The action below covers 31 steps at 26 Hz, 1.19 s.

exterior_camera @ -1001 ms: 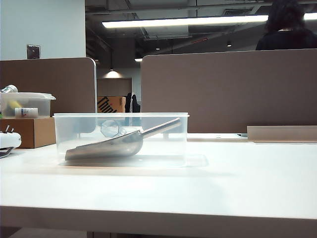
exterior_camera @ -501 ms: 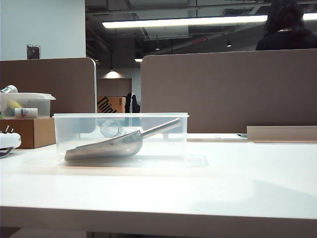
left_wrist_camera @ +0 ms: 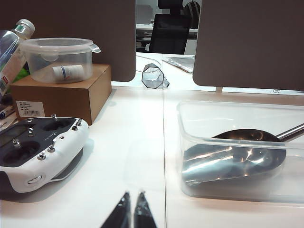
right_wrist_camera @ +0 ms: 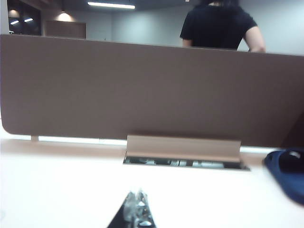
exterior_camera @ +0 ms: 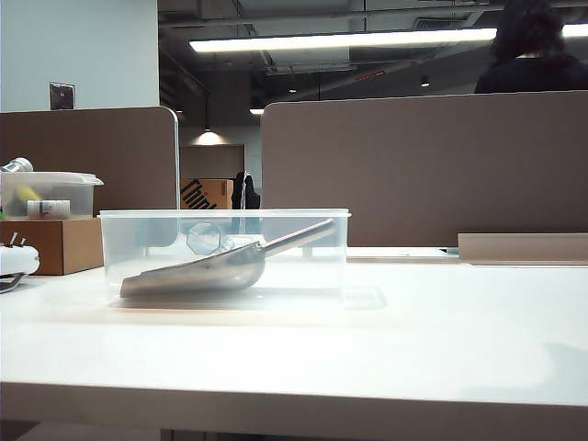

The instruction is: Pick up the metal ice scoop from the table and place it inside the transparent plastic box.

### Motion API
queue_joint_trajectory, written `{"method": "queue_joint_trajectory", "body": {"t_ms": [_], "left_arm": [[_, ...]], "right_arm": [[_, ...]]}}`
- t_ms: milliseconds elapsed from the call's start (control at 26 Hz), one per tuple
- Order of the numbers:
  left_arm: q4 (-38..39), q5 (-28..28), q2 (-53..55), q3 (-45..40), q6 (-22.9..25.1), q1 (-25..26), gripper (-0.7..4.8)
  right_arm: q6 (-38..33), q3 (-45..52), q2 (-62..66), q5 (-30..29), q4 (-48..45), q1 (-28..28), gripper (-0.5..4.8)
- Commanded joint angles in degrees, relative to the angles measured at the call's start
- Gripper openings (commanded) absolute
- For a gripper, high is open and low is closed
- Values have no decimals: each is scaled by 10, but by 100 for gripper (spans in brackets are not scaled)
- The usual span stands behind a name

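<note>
Exterior view shows the metal ice scoop [exterior_camera: 207, 267] lying inside the transparent plastic box [exterior_camera: 303, 276], handle propped near the rim. Left gripper [left_wrist_camera: 132, 211] and right gripper [right_wrist_camera: 137, 209] sit pinched narrow, empty, apart from the box. Only risk I see: a stray arm nudging that box.

Neither arm shows in the exterior view. In the left wrist view, the left gripper [left_wrist_camera: 132, 211] sits at the 6 o'clock edge, its two dark fingertips pressed together and pointing toward 12 o'clock, held low and level. In the right wrist view, the right gripper [right_wrist_camera: 137, 211] also sits at 6 o'clock, fingertips together, slightly blurred, aimed level toward 12 o'clock.
</note>
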<state>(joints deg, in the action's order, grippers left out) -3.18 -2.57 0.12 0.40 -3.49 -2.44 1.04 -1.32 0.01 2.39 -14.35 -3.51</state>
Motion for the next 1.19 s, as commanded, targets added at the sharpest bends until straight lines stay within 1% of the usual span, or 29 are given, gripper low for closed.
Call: {"method": "queue_joint_trajectory", "body": {"t_ms": [39, 462, 693, 886, 1194], "left_arm": [[-6, -2, 0, 0, 0, -1, 21], [-6, -2, 0, 0, 0, -1, 21], [-6, -2, 0, 0, 0, -1, 21], [-6, -2, 0, 0, 0, -1, 21], [-6, -2, 0, 0, 0, -1, 21]], "right_arm": [[-27, 10, 2, 0, -2, 3, -3], [-43, 14, 2, 0, 87, 31, -3], [-42, 14, 2, 0, 90, 31, -3], [-40, 14, 2, 1, 121, 31, -3], [-40, 14, 2, 1, 122, 31, -3]]}}
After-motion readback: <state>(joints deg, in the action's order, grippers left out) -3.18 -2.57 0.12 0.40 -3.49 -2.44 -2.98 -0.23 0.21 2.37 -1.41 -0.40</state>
